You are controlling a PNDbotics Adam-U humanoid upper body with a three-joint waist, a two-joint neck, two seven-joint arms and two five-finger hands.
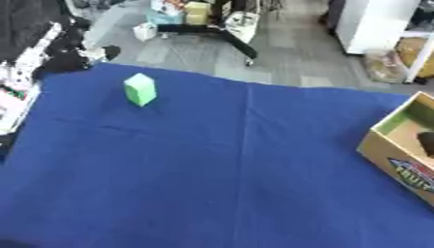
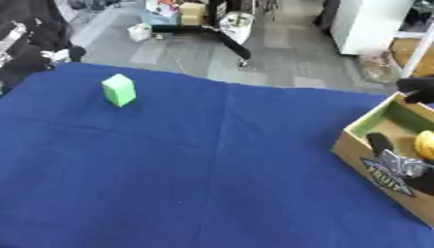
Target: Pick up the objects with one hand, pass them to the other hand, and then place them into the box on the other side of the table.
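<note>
A blue cloth (image 1: 212, 164) covers the counter, with a crease running down its middle. A small green block (image 1: 140, 89) stands upright on the cloth near the far left corner, well apart from everything else on the counter.

At the right edge sits an open cardboard box (image 2: 373, 162), its near wall printed with a blue and red label. Its inside is greenish at the far end and brown on the floor. In the right eye view something yellow and rounded (image 2: 425, 144) lies in the box against the picture's edge.

The right robot hand (image 2: 398, 164) is at the box: dark fingers and silver parts reach over its near wall, one dark finger pointing up inside. The picture is blurred there, but this robot hand is open; I cannot tell whether it is grasping anything. A second dark shape (image 2: 415, 89) shows above the far rim of the box; it may be part of the same arm, but that is not clear.

The left robot hand shows at the top left in both views.

Beyond the counter lies a grey floor with a dark table leg (image 1: 241, 46) and scattered boxes.
</note>
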